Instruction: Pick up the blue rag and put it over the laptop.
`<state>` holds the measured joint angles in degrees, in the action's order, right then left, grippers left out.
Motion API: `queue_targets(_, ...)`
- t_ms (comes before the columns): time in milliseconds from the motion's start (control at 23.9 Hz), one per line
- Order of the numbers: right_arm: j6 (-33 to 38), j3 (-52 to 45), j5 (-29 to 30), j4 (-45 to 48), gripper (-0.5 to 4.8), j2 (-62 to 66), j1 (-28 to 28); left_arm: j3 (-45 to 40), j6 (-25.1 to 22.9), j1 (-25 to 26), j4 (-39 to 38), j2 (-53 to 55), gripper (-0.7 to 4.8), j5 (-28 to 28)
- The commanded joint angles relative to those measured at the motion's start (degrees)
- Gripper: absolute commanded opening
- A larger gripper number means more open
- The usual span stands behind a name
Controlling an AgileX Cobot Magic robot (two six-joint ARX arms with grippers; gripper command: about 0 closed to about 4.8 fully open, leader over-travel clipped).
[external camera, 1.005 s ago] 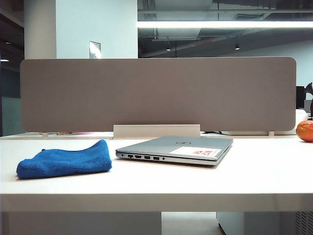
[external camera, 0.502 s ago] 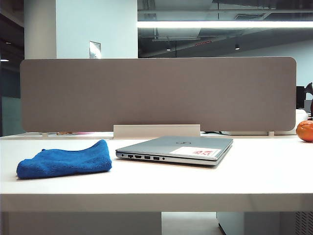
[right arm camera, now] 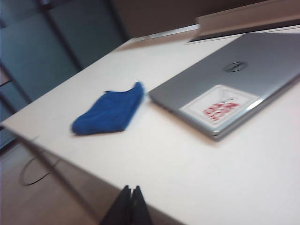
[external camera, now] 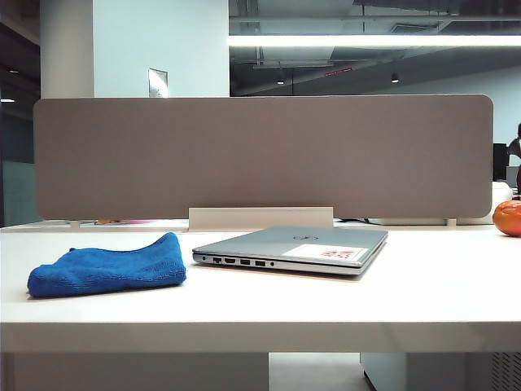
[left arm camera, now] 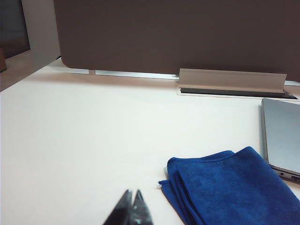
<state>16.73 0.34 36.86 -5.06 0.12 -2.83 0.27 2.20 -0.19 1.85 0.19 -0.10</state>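
One white table (external camera: 423, 301) fills the lower part of the exterior view, its front edge running straight across. One grey divider panel (external camera: 260, 155) stands along its far edge, with one pale cable-tray flap (external camera: 260, 217) at its foot.

One laptop (external camera: 297, 247) lies closed and flat a little right of the table's middle, lid up, its port side facing the camera; one round logo (right arm camera: 235, 66) and one white sticker (right arm camera: 219, 107) with red marks show on the lid. One blue rag (external camera: 106, 266) lies folded to the left of the laptop, just beside it but apart, with a strip of bare table between them. One orange round object (external camera: 508, 217) sits at the far right edge of the exterior view, well apart from both.

Bare tabletop lies in front of the rag and laptop up to the front edge, to the left of the rag, and to the right of the laptop.

Neither arm shows in the exterior view. The left gripper (left arm camera: 131, 210) hangs near the rag's folded corner without touching it, fingertips pressed together and holding nothing. The right gripper (right arm camera: 131, 202) hangs over the table's near edge, well apart from the laptop and rag, tips likewise closed and empty.
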Motion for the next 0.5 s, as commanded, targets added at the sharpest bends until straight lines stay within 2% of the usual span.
queue_targets(42,2.08,-0.28,2.73,0.63,0.00,-0.13,0.00,0.17,-0.09,-0.11,0.39,0.04,-0.06,0.09)
queue_targets(502,3.02,-0.28,3.15,0.63,0.00,-0.13,0.00,0.39,1.49,-0.11,0.39,0.04,-0.06,0.37)
